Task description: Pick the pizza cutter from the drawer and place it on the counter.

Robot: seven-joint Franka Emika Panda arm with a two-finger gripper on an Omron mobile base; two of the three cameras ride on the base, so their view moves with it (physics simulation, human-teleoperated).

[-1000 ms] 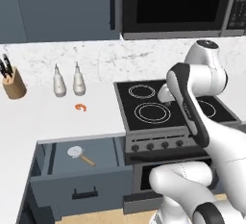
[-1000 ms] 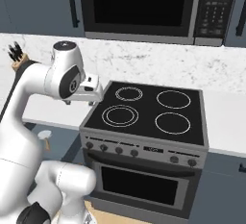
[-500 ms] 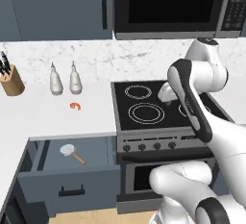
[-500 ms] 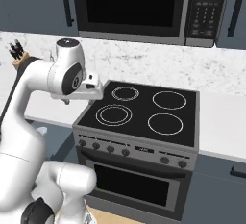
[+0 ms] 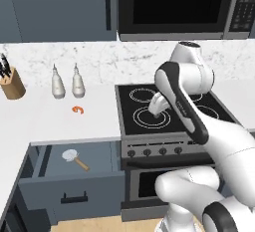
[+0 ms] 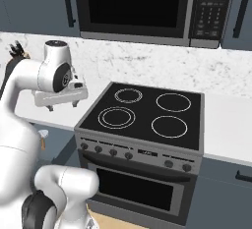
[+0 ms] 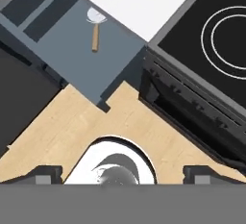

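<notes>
The broad white marbled counter [image 5: 45, 119] is stretching beside the black stovetop [image 6: 147, 115]; the slate-blue drawer [image 5: 69, 176] is standing open below it; inside is lying the pizza cutter [image 5: 74, 159], silvery disc wheel, short light-brown wooden handle; the two-finger gripper [image 7: 123, 172] is hanging high above the floor, released, tips wide apart.

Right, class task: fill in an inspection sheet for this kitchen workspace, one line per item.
Surface: white counter, mostly bare.
Job's things: pizza cutter lying flat in the open drawer, untouched.
Clutter: orange curl, two bottles, knife block on the counter.
Tool: tool open, holding nothing, high above the floor.
Cables: nothing seen.
Surroundings: stove, oven below, microwave above, blue cabinets.
</notes>
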